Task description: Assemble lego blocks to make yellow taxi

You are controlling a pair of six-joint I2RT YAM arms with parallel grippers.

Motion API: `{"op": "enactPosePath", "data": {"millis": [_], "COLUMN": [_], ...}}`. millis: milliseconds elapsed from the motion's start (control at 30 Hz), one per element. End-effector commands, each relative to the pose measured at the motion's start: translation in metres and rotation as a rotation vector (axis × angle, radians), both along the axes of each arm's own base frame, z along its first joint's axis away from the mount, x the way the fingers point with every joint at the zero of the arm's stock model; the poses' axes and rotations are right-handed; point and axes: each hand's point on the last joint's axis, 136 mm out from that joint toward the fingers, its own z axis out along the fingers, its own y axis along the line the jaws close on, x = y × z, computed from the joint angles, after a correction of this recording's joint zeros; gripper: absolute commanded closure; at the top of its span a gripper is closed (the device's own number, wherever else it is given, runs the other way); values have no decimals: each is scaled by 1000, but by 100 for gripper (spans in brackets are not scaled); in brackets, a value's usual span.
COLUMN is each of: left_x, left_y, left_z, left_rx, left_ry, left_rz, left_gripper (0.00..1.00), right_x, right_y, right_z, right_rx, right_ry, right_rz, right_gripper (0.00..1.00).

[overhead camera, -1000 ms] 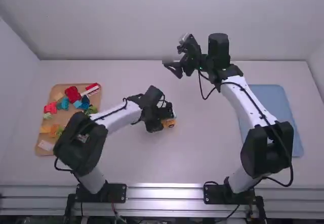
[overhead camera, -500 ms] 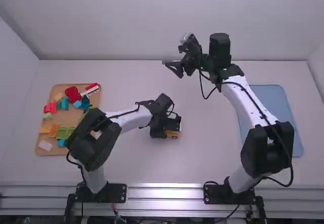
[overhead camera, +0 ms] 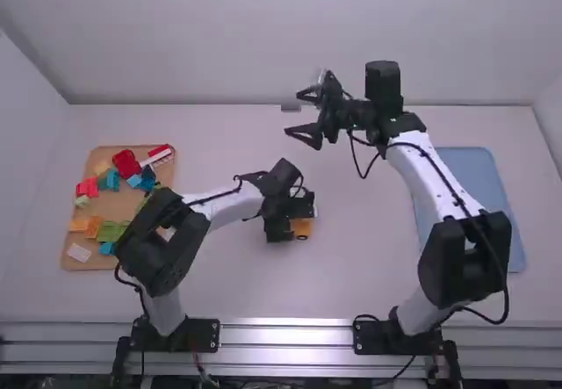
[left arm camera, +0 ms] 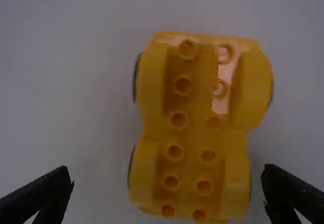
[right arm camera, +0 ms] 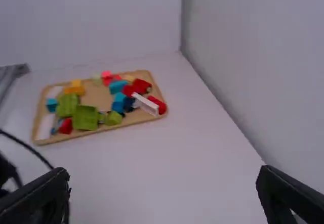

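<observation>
One yellow car base (left arm camera: pixel 197 128) lies studs up on our bench (overhead camera: pixel 351 266), wheels at its sides. Over it we have the left tool (overhead camera: pixel 291 218), released, fingers spread with a gap on either side. Our right tool (overhead camera: pixel 295 114), open too and empty, hangs beyond. Farther left, the wooden tray (overhead camera: pixel 75 259) holds coloured blocks (overhead camera: pixel 110 231); far right sits a blue tray (overhead camera: pixel 474 178).

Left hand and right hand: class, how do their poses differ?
The left hand points down at the yellow car base; the right hand points across the table. In the high view, the left hand is nearer; the right hand, farther off. Both are open.
</observation>
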Motion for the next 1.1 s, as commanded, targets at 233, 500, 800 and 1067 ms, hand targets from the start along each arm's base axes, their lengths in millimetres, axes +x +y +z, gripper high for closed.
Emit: {"op": "enactPosePath", "data": {"millis": [233,500,800,1067], "left_x": [37,65,49,-13], "left_y": [47,155,303,375], "left_z": [67,114,159,147], "left_rx": [-165,-247,-397,-245], "left_ry": [-31,-97,-216,-261], "left_rz": [391,1006,1787,2284], "left_gripper": [1,1,1,1], "right_x": [-41,-32,-40,-36], "right_y": [-12,14,32,31], "right_z": [48,35,25,25], "right_rx": [202,136,101,93], "right_ry": [-36,35,41,27], "right_rz": [304,209,216,194], "right_gripper": [1,1,1,1]}}
